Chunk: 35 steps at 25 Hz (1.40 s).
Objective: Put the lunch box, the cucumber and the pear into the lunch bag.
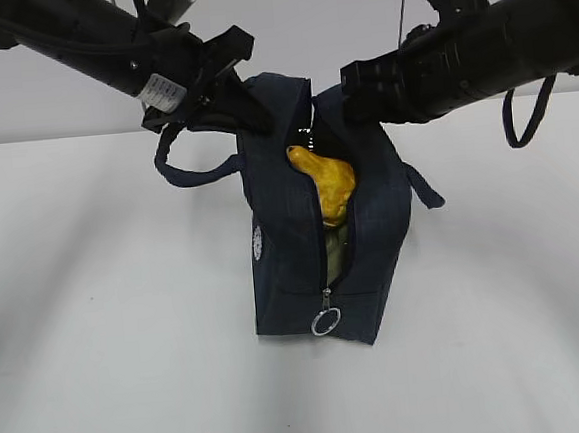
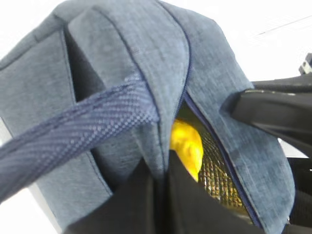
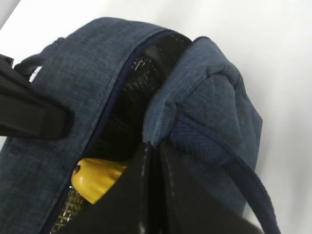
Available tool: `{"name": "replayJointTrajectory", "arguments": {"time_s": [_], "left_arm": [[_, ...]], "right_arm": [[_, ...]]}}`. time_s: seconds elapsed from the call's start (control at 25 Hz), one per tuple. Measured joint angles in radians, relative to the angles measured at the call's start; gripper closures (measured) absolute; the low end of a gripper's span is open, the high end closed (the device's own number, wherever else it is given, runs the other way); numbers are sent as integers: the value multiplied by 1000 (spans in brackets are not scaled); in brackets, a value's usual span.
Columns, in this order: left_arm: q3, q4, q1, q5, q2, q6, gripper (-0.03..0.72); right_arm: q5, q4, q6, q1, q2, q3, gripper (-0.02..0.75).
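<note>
The navy lunch bag (image 1: 293,266) stands on the white table, its zipper open at the top and down the near end. The yellow pear (image 1: 325,182) pokes out of the opening, and something pale green (image 1: 334,245) shows below it. My left gripper (image 1: 253,114) is shut on the bag's left rim (image 2: 158,168). My right gripper (image 1: 352,96) is shut on the right rim (image 3: 156,141). The pear shows in the left wrist view (image 2: 187,146) and the right wrist view (image 3: 95,178) against the foil lining (image 2: 217,170). I cannot make out the cucumber.
The metal ring pull (image 1: 325,321) hangs at the bag's near bottom end. One loop handle (image 1: 191,169) droops left and another (image 1: 423,191) right. A black cable (image 1: 527,108) loops under the right arm. The white table (image 1: 99,342) surrounds the bag.
</note>
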Motion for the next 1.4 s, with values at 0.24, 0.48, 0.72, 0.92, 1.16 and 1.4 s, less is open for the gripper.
{"name": "replayJointTrajectory", "arguments": {"time_s": [0.24, 0.48, 0.72, 0.92, 1.16, 1.4], "left_arm": [[0, -4, 0, -19, 0, 0, 686], [0, -12, 0, -46, 0, 0, 686], [0, 1, 0, -68, 3, 0, 686], [-1, 15, 0, -60, 19, 0, 686], [-2, 25, 0, -49, 26, 0, 686], [-3, 49, 0, -44, 26, -2, 686]], "right_arm": [[0, -23, 0, 0, 4, -55, 741], [-2, -48, -4, 0, 15, -82, 741], [-16, -44, -4, 0, 83, -90, 741], [-24, -44, -4, 0, 94, -92, 725], [-2, -42, -14, 0, 94, -92, 475], [16, -46, -15, 0, 3, -82, 427]]}}
